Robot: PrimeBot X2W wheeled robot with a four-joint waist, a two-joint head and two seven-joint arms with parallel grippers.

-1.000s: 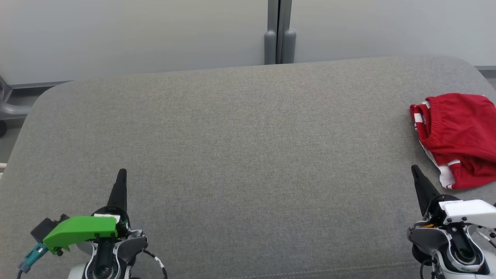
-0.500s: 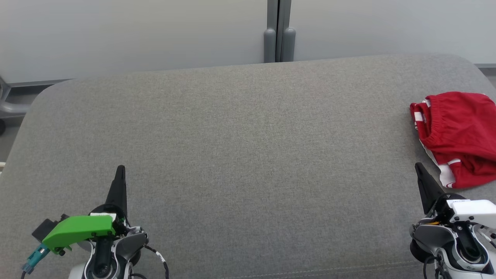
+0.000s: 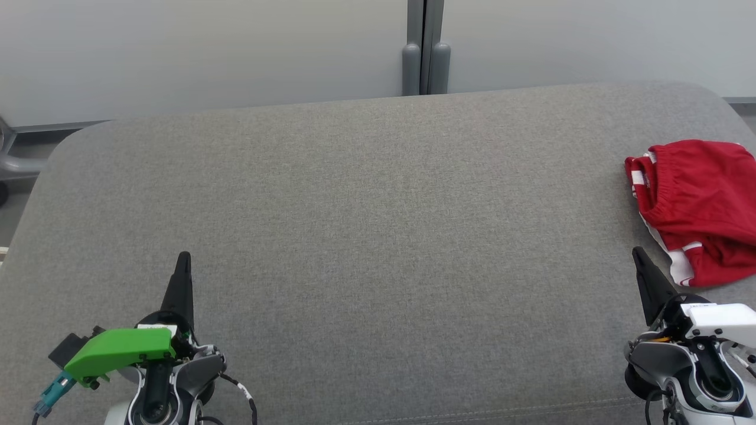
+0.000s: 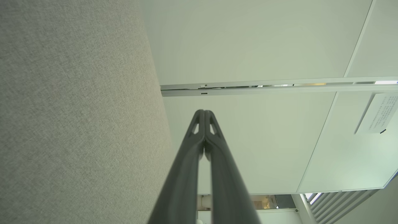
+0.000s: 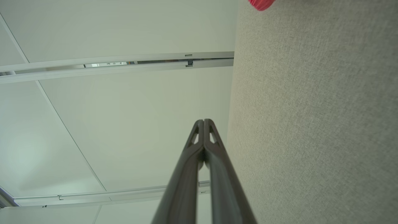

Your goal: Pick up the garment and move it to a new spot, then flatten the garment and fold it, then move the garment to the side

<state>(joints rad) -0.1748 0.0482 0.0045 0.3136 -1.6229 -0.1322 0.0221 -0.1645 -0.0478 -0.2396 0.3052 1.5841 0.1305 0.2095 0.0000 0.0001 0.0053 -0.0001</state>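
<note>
The garment (image 3: 701,203) is lying loosely folded at the frame's right edge, just above the right gripper (image 3: 638,257), which, like the left gripper (image 3: 183,260), is sitting clenched and empty, so opening before reaching seems wise.

Padded surface (image 3: 378,206): grey woven cloth, matt, coarse-grained. Garment (image 3: 703,200): red cloth, smooth, white stripe trim, gathered waistband. Left gripper (image 3: 183,258), right gripper (image 3: 636,252): dark matt plastic. Wrist cover (image 3: 121,349): green plastic, smooth, slight gloss. Wall panels (image 3: 207,53): pale, smooth, matt.
</note>
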